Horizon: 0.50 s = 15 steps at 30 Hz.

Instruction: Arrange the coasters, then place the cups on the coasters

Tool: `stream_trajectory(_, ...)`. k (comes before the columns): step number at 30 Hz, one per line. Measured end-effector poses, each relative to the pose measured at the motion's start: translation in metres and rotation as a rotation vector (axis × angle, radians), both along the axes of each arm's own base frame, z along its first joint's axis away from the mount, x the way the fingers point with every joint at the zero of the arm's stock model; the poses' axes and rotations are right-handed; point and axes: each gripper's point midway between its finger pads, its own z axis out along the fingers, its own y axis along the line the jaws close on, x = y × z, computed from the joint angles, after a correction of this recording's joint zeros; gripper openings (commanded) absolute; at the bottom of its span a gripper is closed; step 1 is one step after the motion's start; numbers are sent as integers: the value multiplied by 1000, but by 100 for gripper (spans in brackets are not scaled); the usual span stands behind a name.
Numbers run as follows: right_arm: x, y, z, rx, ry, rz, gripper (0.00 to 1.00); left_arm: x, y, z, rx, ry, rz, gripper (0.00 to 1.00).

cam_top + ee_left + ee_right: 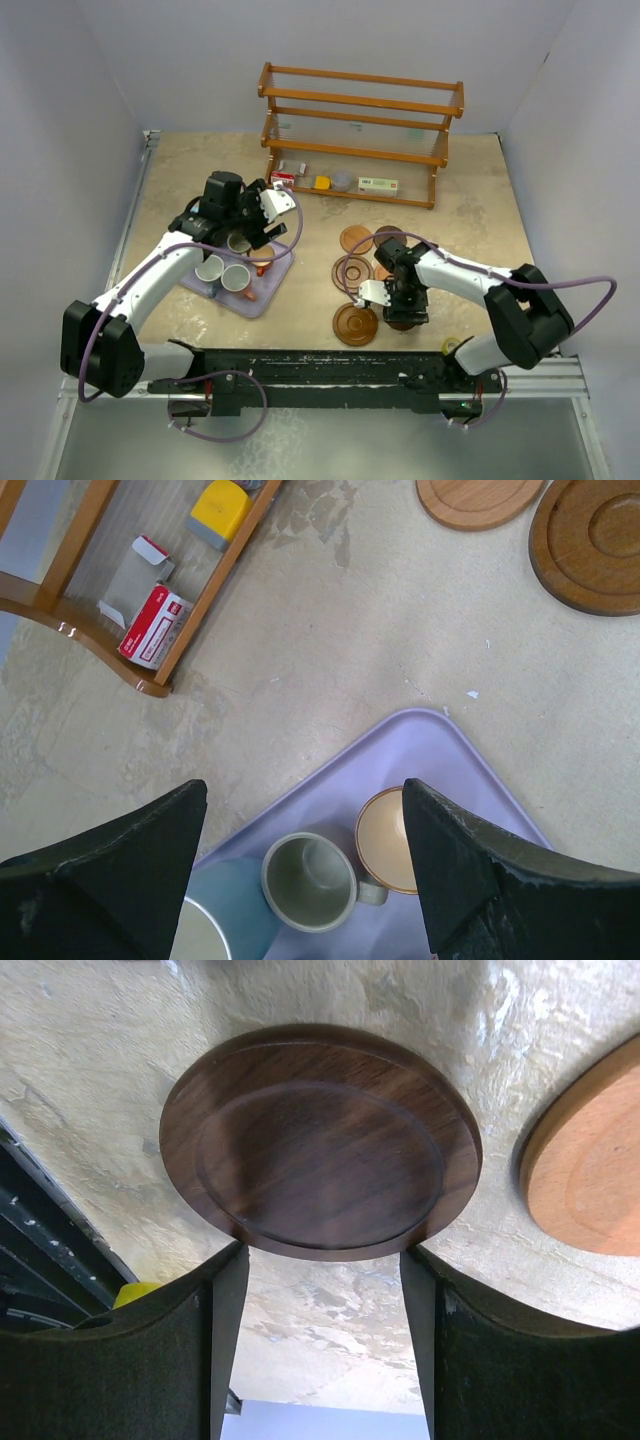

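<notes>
Noting handling first. Dark brown coaster [320, 1140] fills the upper middle of the right wrist view, lying flat on the bench [330, 1310]. Judged: solid wood, stiff, light and smooth-finished, so apt to slide rather than lift. It is thin, with no gap showing beneath. The best hold is likely a pinch across the raised rim at one edge, or tipping one side up first. Right pincer [322, 1258] is spread, its fingertips at the coaster's near rim, pinching nothing; the disc is wider than the gap between them. Light brown coaster [590, 1170] lies just beside it, cut off at the right edge.

Left pincer [302, 798] is spread wide above the lavender tray [440, 750], holding nothing. Below it sit a grey-green cup [308, 882], a copper-orange cup [385, 842] just beside it, and a pale blue cup [228, 912] at lower left. Judged: rigid, glazed, slick, chippable. Grip the wall at the lip, one finger inside, clear of the handle. The cups crowd together, so finger room is tight.

Hard to make out:
- Whether the right fingertips touch the coaster rim. The top view hides most of that coaster under the arm.
- Grooved coaster [355, 324] sits lower centre, with others above it.
- Cup count on the tray is uncertain, since the left arm covers part.
- Small yellow object [135, 1295] at lower left, unidentified.
</notes>
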Motion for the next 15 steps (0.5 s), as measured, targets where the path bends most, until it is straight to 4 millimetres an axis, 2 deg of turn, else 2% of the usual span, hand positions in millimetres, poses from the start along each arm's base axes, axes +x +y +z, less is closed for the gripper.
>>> stream_trajectory(15, 0, 14, 3, -27, 121, 151, 60, 6, 2, -13, 31, 17, 12, 76)
